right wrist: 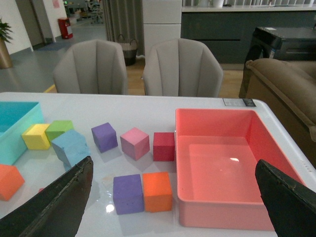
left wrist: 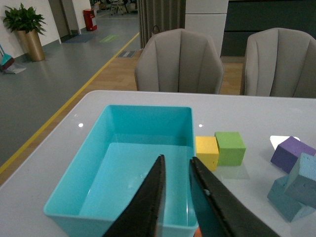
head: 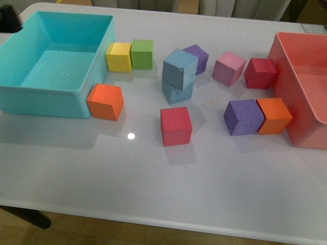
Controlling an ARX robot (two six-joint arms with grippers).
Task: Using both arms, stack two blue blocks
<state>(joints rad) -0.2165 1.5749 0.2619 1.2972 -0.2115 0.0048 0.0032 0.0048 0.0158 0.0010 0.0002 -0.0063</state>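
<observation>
A white desk (head: 153,194) carries everything. At its far left stands a turquoise bin (head: 30,97), and at the right edge a pink bin (head: 287,97); both have nothing in them.

Near the middle of the desk, the upper blue block (head: 180,65) sits on the lower blue block (head: 179,93). It is twisted out of line with the lower one and seems slightly tilted, though the lower one is partly hidden.

A purple block (head: 198,55) stands just behind the stack. A yellow block (head: 118,56) and a green block (head: 142,53) sit side by side against the turquoise bin's far corner. An orange block (head: 106,101) rests at the bin's near corner. A red block (head: 176,125) stands alone in front of the stack. To the right are a pink block (head: 228,68) and a dark red block (head: 260,72). Nearer the front, a second purple block (head: 243,116) touches a second orange block (head: 274,115) beside the pink bin.

The left gripper (left wrist: 177,160) hangs above the turquoise bin, its fingers (left wrist: 157,197) close together with a narrow gap and nothing between them. The right gripper (right wrist: 173,160) has its fingers (right wrist: 64,202) spread wide and empty, well apart from the stack.
</observation>
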